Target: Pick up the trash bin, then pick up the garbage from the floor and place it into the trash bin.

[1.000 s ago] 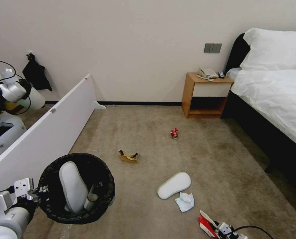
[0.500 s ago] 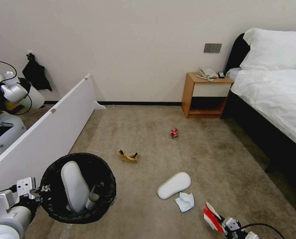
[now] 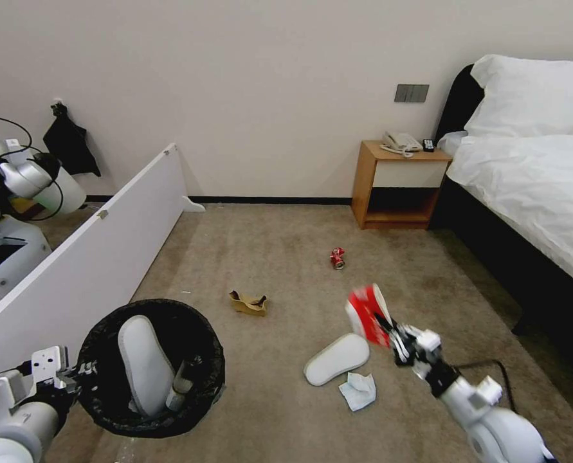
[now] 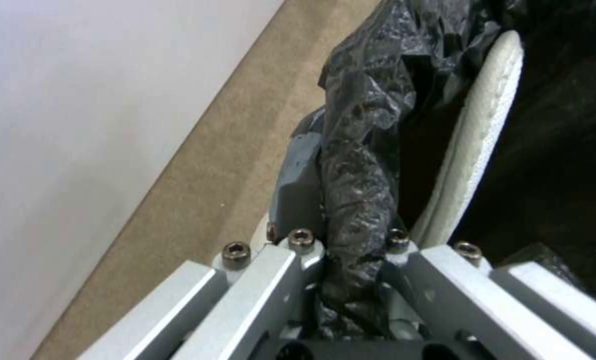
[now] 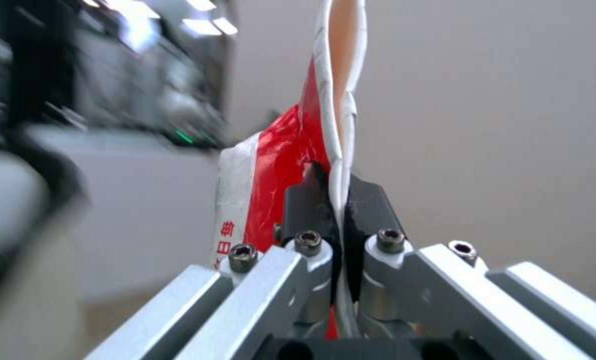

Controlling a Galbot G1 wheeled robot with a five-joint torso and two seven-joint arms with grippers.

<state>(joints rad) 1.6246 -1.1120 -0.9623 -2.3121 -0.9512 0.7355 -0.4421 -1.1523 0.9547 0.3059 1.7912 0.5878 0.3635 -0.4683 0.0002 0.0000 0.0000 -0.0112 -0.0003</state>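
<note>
Lifted carton [image 3: 367,313] (flattened) pinched between right gripper [image 3: 395,339] fingers.

You had the black-lined trash bin [image 3: 151,366] held off the carpet at your lower left, one white slipper [image 3: 143,363] standing inside. The red-white carton [image 3: 366,313] was raised in the air. The second slipper [image 3: 336,358], tissue [image 3: 358,391], cardboard [image 3: 248,303] and red can [image 3: 337,258] lay on the floor.

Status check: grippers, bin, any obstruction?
Left gripper shut on trash bin rim. Right gripper shut on carton, raised above slipper. Nothing between carton and bin.
</note>
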